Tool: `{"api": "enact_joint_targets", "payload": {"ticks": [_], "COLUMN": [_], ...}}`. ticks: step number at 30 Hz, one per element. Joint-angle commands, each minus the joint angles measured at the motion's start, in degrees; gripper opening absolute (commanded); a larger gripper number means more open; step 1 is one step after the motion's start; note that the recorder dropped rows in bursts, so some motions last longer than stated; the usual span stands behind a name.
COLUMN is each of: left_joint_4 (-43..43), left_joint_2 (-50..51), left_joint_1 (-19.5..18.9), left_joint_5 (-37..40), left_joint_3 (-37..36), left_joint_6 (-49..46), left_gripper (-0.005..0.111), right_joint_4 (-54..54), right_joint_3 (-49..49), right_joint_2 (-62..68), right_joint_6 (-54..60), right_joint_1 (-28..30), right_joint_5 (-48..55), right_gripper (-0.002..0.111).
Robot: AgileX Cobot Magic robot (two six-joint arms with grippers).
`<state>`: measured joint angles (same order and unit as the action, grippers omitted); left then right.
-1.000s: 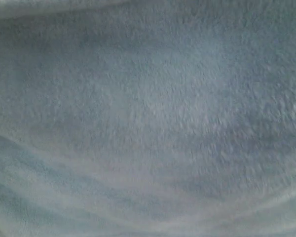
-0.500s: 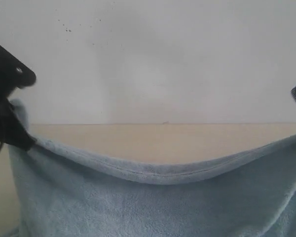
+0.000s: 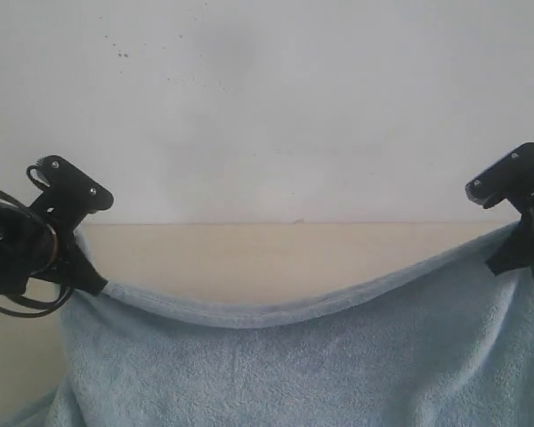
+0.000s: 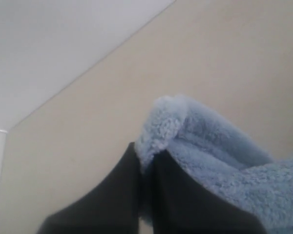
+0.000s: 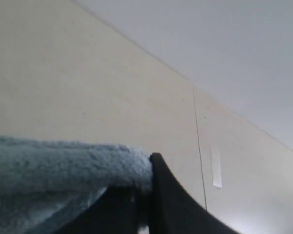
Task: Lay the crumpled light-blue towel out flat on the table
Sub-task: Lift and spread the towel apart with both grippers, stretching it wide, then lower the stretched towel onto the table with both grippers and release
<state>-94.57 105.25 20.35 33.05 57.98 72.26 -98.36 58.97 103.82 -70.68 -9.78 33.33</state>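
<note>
Lower and further inward now, my left gripper (image 3: 91, 283) and right gripper (image 3: 509, 260) each clench a towel (image 3: 294, 365) corner (hem sagging between), far edge of the table (image 3: 276, 253) beyond.

Two dark fingers (image 4: 107, 200) of the left gripper (image 4: 145, 153) are pressed together, w/ a fold of the light-blue towel (image 4: 224, 161) pinched between them. A small fluffy bit of the cloth sticks out past the tips; the rest hangs away to one side. Behind is the beige surface (image 4: 78, 146), smooth & matte, and beyond its far edge a white wall (image 4: 49, 44).
</note>
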Motion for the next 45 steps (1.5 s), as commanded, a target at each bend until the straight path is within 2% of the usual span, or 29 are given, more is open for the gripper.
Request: {"api": "enact_joint_targets", "payload": {"ticks": [1,4,7,8,9,10,11,12,13,14,15,16,17,18,19,21,22,23,26,29,32,34,35,37,39,41,43,45], "left_joint_4": [-0.72,-0.9,-0.99,-0.66,-0.56,-0.32,-0.32,-0.32,-0.32,-0.32,-0.32,-1.32,-2.6,-2.62,-1.36,6.39,10.7,12.12,12.3,10.92,8.13,5.44,4.47,3.61,3.61,4.49,8.91,15.06], "left_joint_2": [2.59,4.14,5.74,6.6,7.11,7.68,7.8,7.8,7.8,7.68,7.55,7.42,7.32,6.79,6.15,4.63,4.45,4.45,4.45,4.45,4.45,4.45,4.55,5.1,5.48,5.6,4.79,3.51], "left_joint_1": [-1.29,-2.12,-2.37,-2.47,-2.47,-2.47,-2.47,-2.47,-2.47,-2.47,-2.47,-2.47,-2.47,-2.47,-2.47,-2.47,-2.47,-2.36,-2.48,-2.58,-2.7,-3.14,-3.28,-3.37,-3.37,-3.37,-3.08,-2.57], "left_joint_5": [-2.16,-7.81,-9.16,-8.53,-7.38,-3.85,-2.81,0.2,2.47,7.97,10.57,16.21,18.03,16.59,10.98,-5.39,-10.28,-11.0,-7.35,-2.11,0.34,-1.75,-3.45,-4.66,-4.42,-4.55,-4.7,-4.7], "left_joint_3": [4.52,6.31,7.94,8.86,9.23,9.81,9.96,10.06,10.06,10.06,10.06,10.06,10.06,10.06,10.06,10.06,10.06,10.06,10.06,11.16,12.07,12.17,12.17,12.44,12.55,12.55,12.55,12.55], "left_joint_6": [2.05,1.87,1.87,2.15,2.78,5.4,6.19,6.73,6.73,6.73,6.73,6.73,5.92,5.92,4.61,-5.23,-11.34,-13.16,-13.21,-8.99,-7.38,-7.38,-6.8,-5.38,-5.38,-5.38,-6.28,-10.13], "left_gripper": [0.004,0.009,0.026,0.042,0.049,0.061,0.065,0.072,0.073,0.074,0.074,0.073,0.073,0.073,0.073,0.073,0.072,0.069,0.059,0.053,0.059,0.07,0.076,0.085,0.087,0.087,0.087,0.08], "right_joint_4": [-1.59,-1.59,-1.59,-1.59,-1.59,-1.59,-1.59,-1.59,-1.59,-1.59,-1.59,-1.59,-1.59,-1.59,-1.59,-1.59,1.08,4.05,13.75,24.62,34.43,38.24,39.5,40.07,41.63,43.06,44.04,44.64], "right_joint_3": [4.61,6.6,8.04,8.52,8.56,8.56,8.56,8.56,8.56,8.56,8.56,8.56,8.56,8.56,8.56,8.56,8.56,8.56,8.56,8.44,8.34,8.34,8.34,8.34,8.34,8.34,8.34,8.34], "right_joint_2": [4.18,6.19,7.49,7.94,7.98,8.12,8.16,8.16,8.16,7.71,7.38,6.0,4.81,2.94,1.12,-2.24,-3.79,-4.63,-5.27,-5.27,-5.09,-4.78,-4.5,-3.94,-3.37,-3.09,-2.76,-2.54], "right_joint_6": [-5.84,-9.65,-10.62,-10.52,-10.52,-10.52,-10.74,-10.83,-11.1,-11.26,-11.26,-11.26,-11.26,-11.26,-11.26,-11.26,-11.26,-11.26,-9.77,-1.17,9.79,15.38,17.04,17.45,17.66,17.66,17.66,17.78], "right_joint_1": [1.88,3.85,6.09,7.58,8.23,9.65,10.12,10.84,10.84,10.84,10.84,10.84,10.84,10.84,10.84,10.84,10.84,10.84,10.84,10.84,10.84,10.84,10.84,10.84,10.84,10.84,10.84,10.84], "right_joint_5": [1.15,0.25,-1.4,-4.24,-5.95,-10.15,-11.59,-12.48,-11.74,-9.23,-8.77,-7.71,-7.38,-7.38,-7.38,-7.5,-7.49,-7.62,-7.78,-9.7,-12.2,-13.21,-13.5,-13.54,-12.98,-11.63,-10.09,-8.54], "right_gripper": [0.0,0.0,0.001,0.008,0.012,0.025,0.032,0.048,0.054,0.061,0.062,0.062,0.062,0.06,0.06,0.06,0.06,0.06,0.055,0.039,0.018,0.004,0.0,0.0,0.0,0.0,0.0,0.0]}}
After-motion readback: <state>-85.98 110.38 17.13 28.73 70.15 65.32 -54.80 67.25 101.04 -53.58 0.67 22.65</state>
